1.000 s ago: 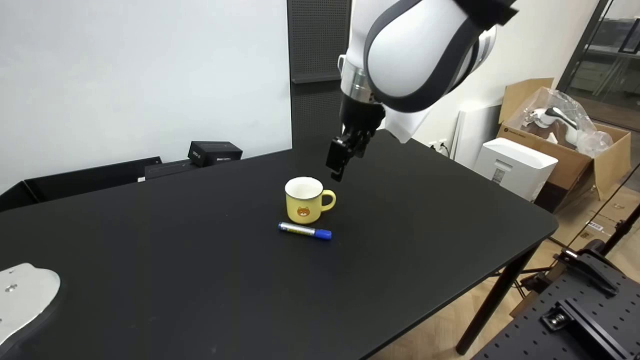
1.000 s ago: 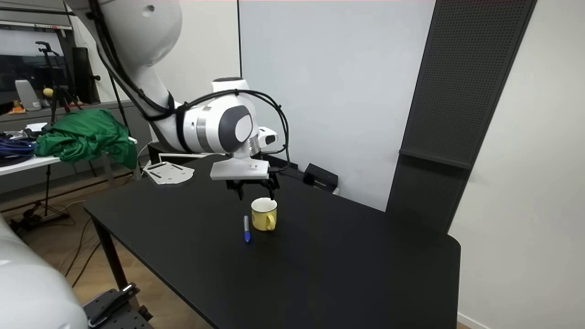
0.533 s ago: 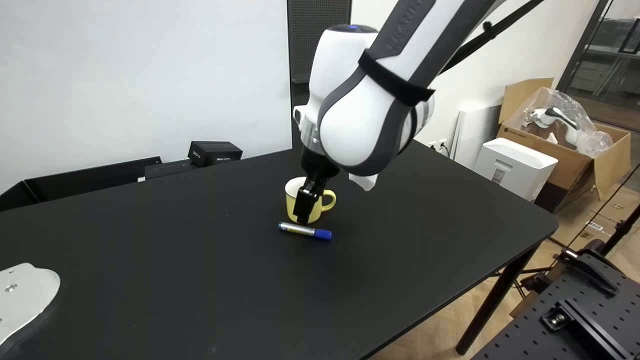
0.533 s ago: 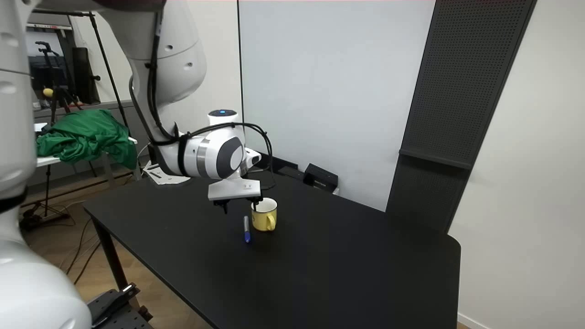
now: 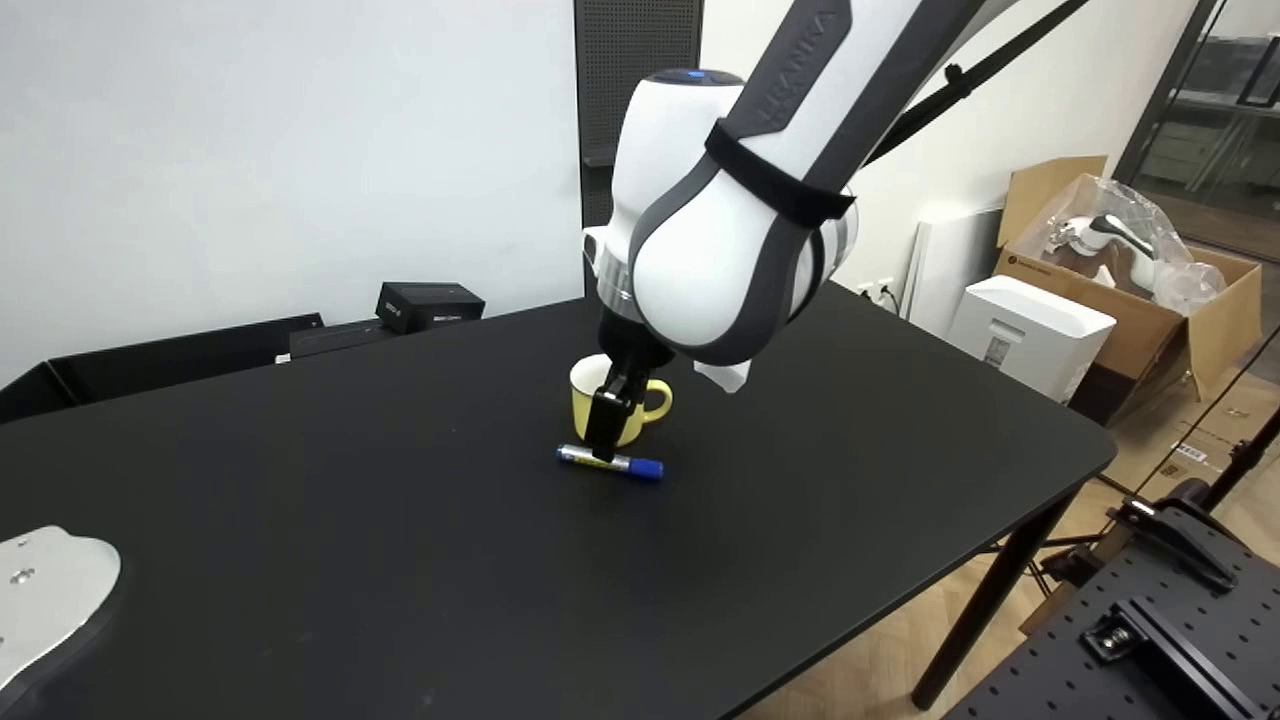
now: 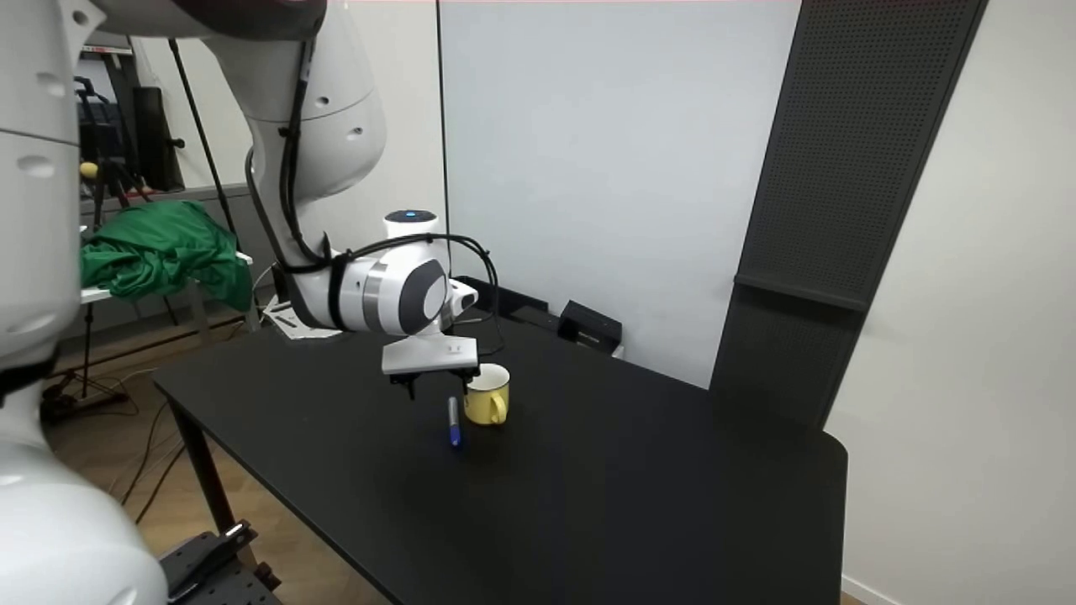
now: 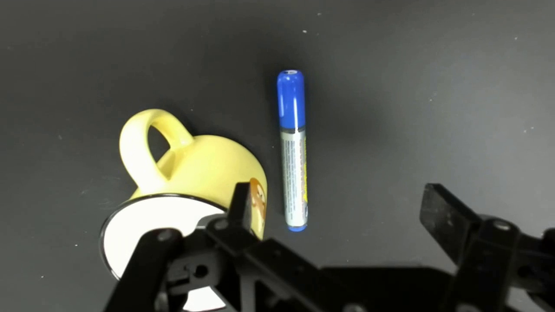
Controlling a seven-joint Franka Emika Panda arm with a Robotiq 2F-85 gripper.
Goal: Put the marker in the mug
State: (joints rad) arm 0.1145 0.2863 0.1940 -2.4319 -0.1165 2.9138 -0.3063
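Observation:
The marker (image 7: 293,151), with white barrel and blue cap, lies on the black table. It also shows in both exterior views (image 5: 635,466) (image 6: 454,423). The yellow mug (image 7: 212,167) stands upright close beside it, with an animal picture on its side; it also shows in both exterior views (image 5: 582,410) (image 6: 487,405). My gripper (image 7: 336,197) is open and empty above the table. In the wrist view one finger overlaps the mug's side and the marker lies between the finger lines, nearer the mug-side finger. The gripper (image 5: 604,445) partly hides mug and marker in an exterior view.
Black boxes (image 5: 430,306) stand along the table's wall side. A grey metal plate (image 5: 50,590) lies on the table at the far end from the arm. The mug's handle (image 7: 145,147) points away from the marker.
My gripper has come down and across from beyond the mug to just above the marker, slowing in the last half second. It stays open. The marker and mug have not moved.

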